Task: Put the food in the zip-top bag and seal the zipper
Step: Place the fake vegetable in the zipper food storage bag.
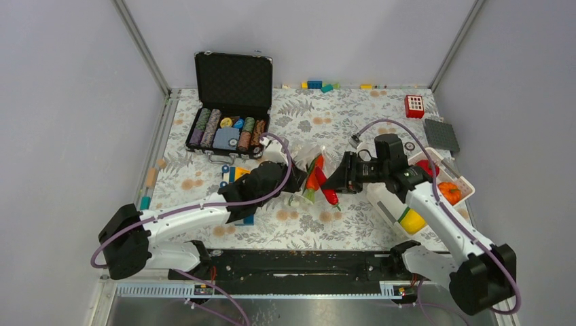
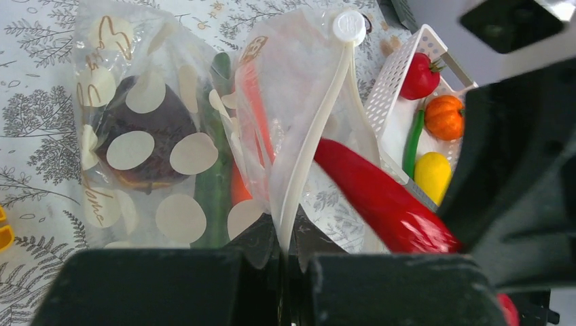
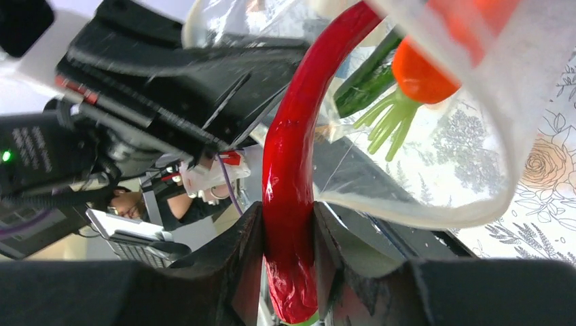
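The zip-top bag (image 1: 307,157) lies mid-table, clear with cream dots (image 2: 149,136). An orange carrot (image 2: 250,102), a green pod (image 2: 214,193) and a dark piece show inside it. My left gripper (image 1: 296,178) (image 2: 292,248) is shut on the bag's zipper strip (image 2: 306,156) and holds the mouth up. My right gripper (image 1: 334,182) (image 3: 289,238) is shut on the red chili (image 3: 292,170) (image 2: 380,197), whose tip is at the bag's mouth. The red tomato (image 2: 420,76), orange pumpkin (image 2: 444,117), another green pod (image 2: 411,146) and the yellow piece (image 2: 433,175) lie in the white basket (image 2: 390,75).
The white basket (image 1: 463,178) sits under my right arm. An open black case of poker chips (image 1: 231,129) stands back left. Toy blocks (image 1: 316,85) line the back wall, and others (image 1: 232,173) lie beside my left arm. A red block (image 1: 414,106) and a grey plate (image 1: 441,134) are back right.
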### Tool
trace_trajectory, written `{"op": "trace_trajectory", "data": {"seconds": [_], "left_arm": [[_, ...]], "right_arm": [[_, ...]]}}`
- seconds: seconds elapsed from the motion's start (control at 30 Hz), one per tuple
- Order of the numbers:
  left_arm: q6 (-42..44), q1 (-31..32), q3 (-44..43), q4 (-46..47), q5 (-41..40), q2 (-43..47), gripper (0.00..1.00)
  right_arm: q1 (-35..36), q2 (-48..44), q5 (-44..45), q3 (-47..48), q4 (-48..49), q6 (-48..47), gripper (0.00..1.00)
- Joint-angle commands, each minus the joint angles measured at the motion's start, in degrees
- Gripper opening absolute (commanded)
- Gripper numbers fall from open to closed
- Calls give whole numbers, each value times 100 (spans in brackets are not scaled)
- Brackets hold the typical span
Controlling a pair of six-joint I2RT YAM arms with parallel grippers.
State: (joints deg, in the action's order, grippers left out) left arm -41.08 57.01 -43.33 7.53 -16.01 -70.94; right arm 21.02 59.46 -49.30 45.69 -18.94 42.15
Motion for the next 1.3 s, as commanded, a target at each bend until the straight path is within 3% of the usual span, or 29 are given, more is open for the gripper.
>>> {"op": "trace_trajectory", "data": {"seconds": [0.0, 0.13, 0.3, 0.47, 0.7, 0.9, 1.0, 1.17, 1.27], "left_arm": [[195, 54, -19, 582, 199, 206, 0], [271, 88, -9, 614, 263, 253, 0], [191, 134, -66, 660, 408, 183, 0], [166, 211, -166, 668, 550, 34, 0], [-91, 283, -388, 765, 886, -253, 0], [-257, 293, -421, 705, 638, -267, 0], [-285, 296, -509, 348, 167, -176, 0], [-438, 290, -448, 205, -171, 0, 0], [-534, 271, -431, 114, -296, 14, 0]], "right_arm": [[34, 465, -156, 287, 186, 303, 14], [28, 900, -54, 328, 643, 684, 15], [43, 1042, 1569, -34, 1476, 1689, 14], [118, 865, 2891, -520, 2277, 2447, 22], [589, 904, 4055, -680, 2397, 2473, 21], [1315, 801, 5240, -488, 1588, 2061, 33], [1559, 671, 5660, -450, 1372, 1813, 52], [1690, 514, 5526, -670, 1720, 1767, 77], [1693, 423, 5329, -682, 1799, 1770, 79]]}}
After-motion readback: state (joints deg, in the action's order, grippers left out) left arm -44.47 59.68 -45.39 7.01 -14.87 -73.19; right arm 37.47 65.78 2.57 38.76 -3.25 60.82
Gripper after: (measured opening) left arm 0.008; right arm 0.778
